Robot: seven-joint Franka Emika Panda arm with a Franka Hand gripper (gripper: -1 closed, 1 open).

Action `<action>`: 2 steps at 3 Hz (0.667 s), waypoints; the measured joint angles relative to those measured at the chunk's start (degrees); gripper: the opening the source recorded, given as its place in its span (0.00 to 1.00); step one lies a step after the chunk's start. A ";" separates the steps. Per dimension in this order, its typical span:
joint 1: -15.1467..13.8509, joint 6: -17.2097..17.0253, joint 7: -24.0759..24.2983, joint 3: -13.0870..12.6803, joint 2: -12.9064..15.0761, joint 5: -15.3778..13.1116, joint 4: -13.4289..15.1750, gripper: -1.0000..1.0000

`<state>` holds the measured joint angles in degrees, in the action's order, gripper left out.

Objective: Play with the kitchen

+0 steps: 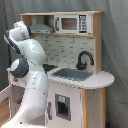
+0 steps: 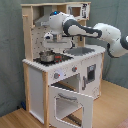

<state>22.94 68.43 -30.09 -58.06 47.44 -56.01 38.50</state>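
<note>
The tall white and light-wood toy kitchen [image 1: 80,80] [image 2: 60,75] is seen standing on a wooden floor [image 2: 107,112] before a grey-green curtain [image 2: 10,50] in the second exterior view. Its oven door [image 2: 70,102] is seen hanging open, tilted forward. A small metal pot [image 2: 47,56] is set on the stovetop, at the second exterior view's left. A black faucet [image 1: 84,59] is noted behind the grey sink [image 1: 74,75]; a toy microwave [image 1: 72,23] is built into the upper shelf. The white arm [image 2: 85,31] is reached in under the grey hood [image 1: 41,30]. The gripper [image 2: 49,41] is held just above the pot; its fingers are apart.
</note>
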 joint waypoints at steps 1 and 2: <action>0.58 0.32 -3.36 -0.02 2.30 0.00 0.00 1.00; 0.58 0.32 -3.44 -0.02 2.30 0.00 0.00 0.00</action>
<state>23.51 68.75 -33.53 -58.08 49.73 -56.01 38.50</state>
